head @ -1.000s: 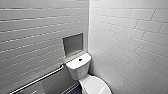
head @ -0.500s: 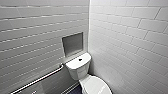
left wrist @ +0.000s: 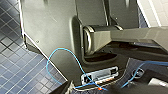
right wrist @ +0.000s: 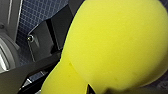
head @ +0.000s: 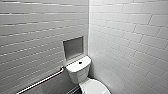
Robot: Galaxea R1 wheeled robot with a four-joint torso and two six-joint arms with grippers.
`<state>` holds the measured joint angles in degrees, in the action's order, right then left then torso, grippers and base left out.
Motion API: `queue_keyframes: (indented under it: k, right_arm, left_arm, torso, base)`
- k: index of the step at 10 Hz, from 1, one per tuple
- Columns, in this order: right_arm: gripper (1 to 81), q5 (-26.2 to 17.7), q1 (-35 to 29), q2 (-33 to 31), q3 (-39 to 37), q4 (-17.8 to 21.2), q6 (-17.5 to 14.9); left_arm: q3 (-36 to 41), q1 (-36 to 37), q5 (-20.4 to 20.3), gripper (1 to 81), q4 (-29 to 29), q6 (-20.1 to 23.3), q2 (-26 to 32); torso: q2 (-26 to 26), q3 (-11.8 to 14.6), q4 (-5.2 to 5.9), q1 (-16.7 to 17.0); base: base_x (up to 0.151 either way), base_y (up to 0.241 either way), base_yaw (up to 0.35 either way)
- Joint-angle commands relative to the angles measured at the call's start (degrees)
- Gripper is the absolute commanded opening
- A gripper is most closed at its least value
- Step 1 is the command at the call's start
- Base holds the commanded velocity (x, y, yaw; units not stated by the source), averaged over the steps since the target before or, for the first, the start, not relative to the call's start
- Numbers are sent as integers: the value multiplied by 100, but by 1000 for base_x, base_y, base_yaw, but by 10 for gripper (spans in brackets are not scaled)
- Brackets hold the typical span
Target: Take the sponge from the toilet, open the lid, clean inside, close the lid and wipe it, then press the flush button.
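Close against the right wrist camera, the sponge (right wrist: 112,42) bulges yellow, squeezed at its waist. The right hand (right wrist: 75,75) is pinching it there, likely so the broad end is free for wiping, above the blue floor tiles (right wrist: 37,15). Ahead, the toilet (head: 79,73) sits tucked into the tiled corner, at 6 o'clock in the head view. Its lid (head: 96,88) lies shut, at 5 o'clock from the tank, so it is not yet lifted. The flush button (head: 80,62) sits mid tank-top, with a wall niche (head: 73,47) at its 12 o'clock.
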<state>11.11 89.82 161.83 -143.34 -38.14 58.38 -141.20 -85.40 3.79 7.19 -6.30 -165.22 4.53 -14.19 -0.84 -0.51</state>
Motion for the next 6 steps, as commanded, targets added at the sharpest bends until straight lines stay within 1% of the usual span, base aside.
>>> queue_keyframes:
  k: [1, 2, 3, 4, 5, 6]
  right_arm:
    - [10, -706, 112, 483, -868, 79, 42]
    - [10, -732, 59, 642, -1124, 88, -63]
    - [10, -1118, -73, 756, -1248, 105, -386]
    - [10, -1313, -144, 845, -1204, 419, -1000]
    - [10, -1330, -231, 854, -1204, 1032, -1753]
    - [10, -1365, -293, 862, -1178, 1722, -2753]
  left_arm:
    - [-232, 159, 632, 811, -376, -11, -231]
    - [-232, 159, 632, 811, -472, -11, -222]
    - [-232, 168, 623, 811, -526, -11, -222]
    - [-232, 176, 614, 811, -517, -3, -222]
    - [-258, 176, 588, 811, -517, -3, -214]
    - [-329, 185, 588, 811, -508, 41, -222]
  torso:
    - [0, 0, 0, 0]
    - [0, 0, 0, 0]
    - [0, 0, 0, 0]
    - [0, 0, 0, 2]
    - [0, 2, 0, 2]
    - [0, 2, 0, 2]
  base:
    - [0, 0, 0]
    - [0, 0, 0]
    - [0, 0, 0]
    - [0, 0, 0]
    - [0, 0, 0]
    - [0, 0, 0]
